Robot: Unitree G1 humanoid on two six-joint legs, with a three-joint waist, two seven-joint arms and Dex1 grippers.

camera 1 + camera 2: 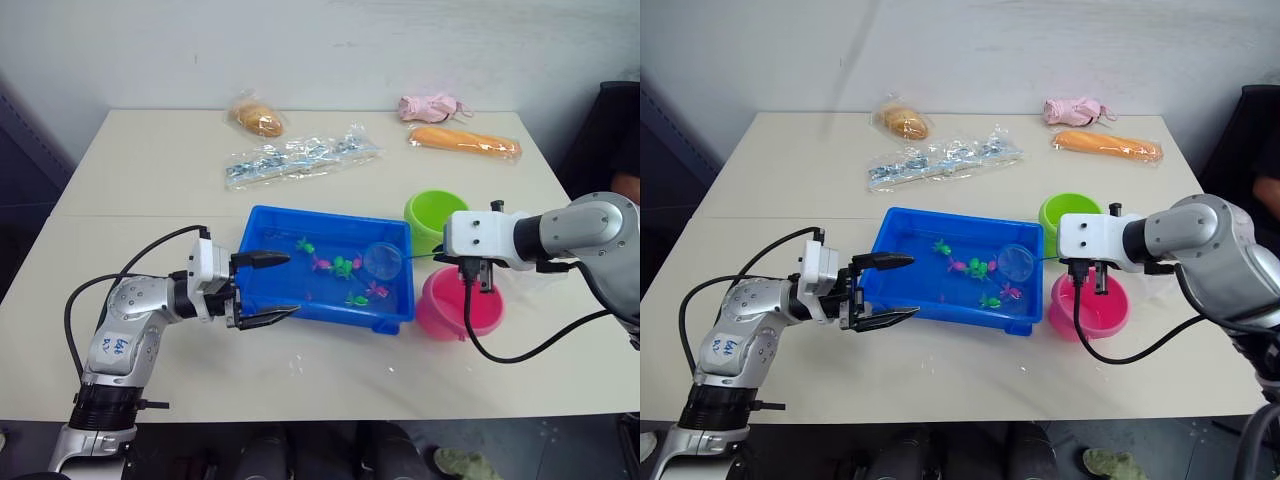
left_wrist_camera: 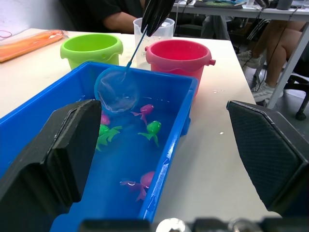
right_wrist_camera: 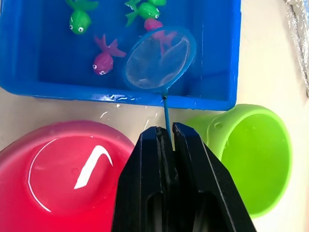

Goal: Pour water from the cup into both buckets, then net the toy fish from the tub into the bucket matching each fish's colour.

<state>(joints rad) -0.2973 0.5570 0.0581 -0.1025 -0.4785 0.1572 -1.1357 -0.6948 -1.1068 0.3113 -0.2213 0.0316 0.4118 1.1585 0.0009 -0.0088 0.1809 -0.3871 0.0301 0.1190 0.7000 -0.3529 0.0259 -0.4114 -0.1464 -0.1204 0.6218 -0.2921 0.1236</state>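
The blue tub (image 1: pixel 262 222) holds water and several toy fish, such as a green one (image 1: pixel 342 266) and a pink one (image 3: pixel 104 58). My right gripper (image 3: pixel 166 133) is shut on the thin handle of the net (image 1: pixel 381 261), whose hoop hangs over the tub's right part; a pink fish shows through the mesh, and I cannot tell whether it lies in it. The lime green bucket (image 1: pixel 432 212) and the pink bucket (image 1: pixel 445 305) stand just right of the tub. To their right is the clear cup (image 2: pixel 164 29). My left gripper (image 1: pixel 268 288) is open, above the tub's left end.
At the table's back lie a bagged bun (image 1: pixel 258 120), a long clear packet (image 1: pixel 300 158), an orange wrapped loaf (image 1: pixel 465 142) and a pink bundle (image 1: pixel 430 107). A seated person (image 2: pixel 120 14) is beyond the table's right side. Water drops dot the table (image 1: pixel 300 365) in front of the tub.
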